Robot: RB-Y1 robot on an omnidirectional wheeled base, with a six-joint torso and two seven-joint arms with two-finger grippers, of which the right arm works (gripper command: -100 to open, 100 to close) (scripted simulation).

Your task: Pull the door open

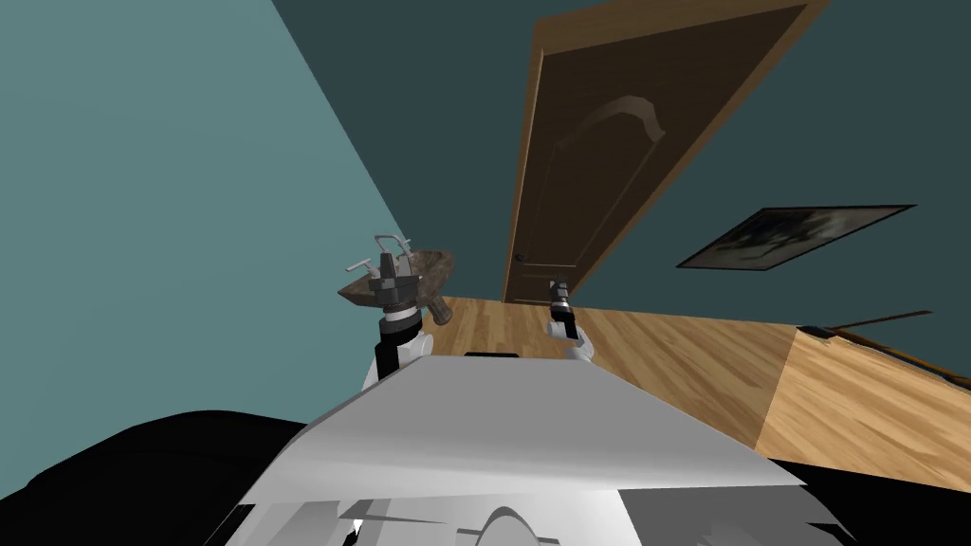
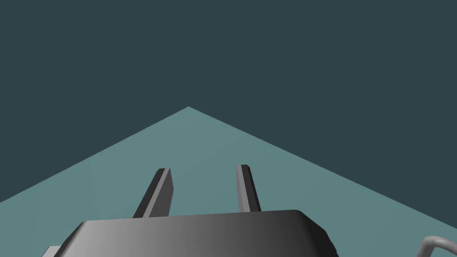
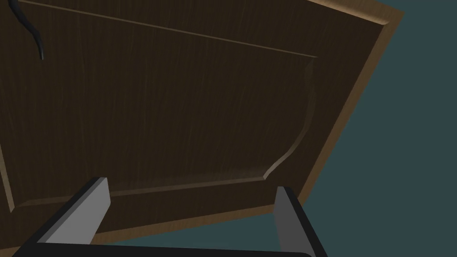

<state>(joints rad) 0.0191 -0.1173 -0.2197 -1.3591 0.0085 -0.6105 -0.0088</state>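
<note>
A dark brown panelled door (image 1: 607, 161) sits shut in a lighter wooden frame in the dark teal wall ahead. Its small dark handle (image 1: 520, 258) is low on the door's left edge. My right gripper (image 1: 558, 284) is raised in front of the door's lower part, at a distance from it. In the right wrist view this gripper (image 3: 192, 185) is open and points at the door panel (image 3: 178, 111). The curved handle (image 3: 31, 31) is far off to the side of its fingers. My left gripper (image 1: 388, 263) hangs over a sink and is open (image 2: 204, 172), holding nothing.
A brown stone-like sink (image 1: 427, 275) with a grey faucet (image 2: 435, 245) hangs on the wall left of the door, right by my left gripper. A dark framed picture (image 1: 796, 235) is on the wall to the right. Wooden floor (image 1: 683, 360) lies between me and the door.
</note>
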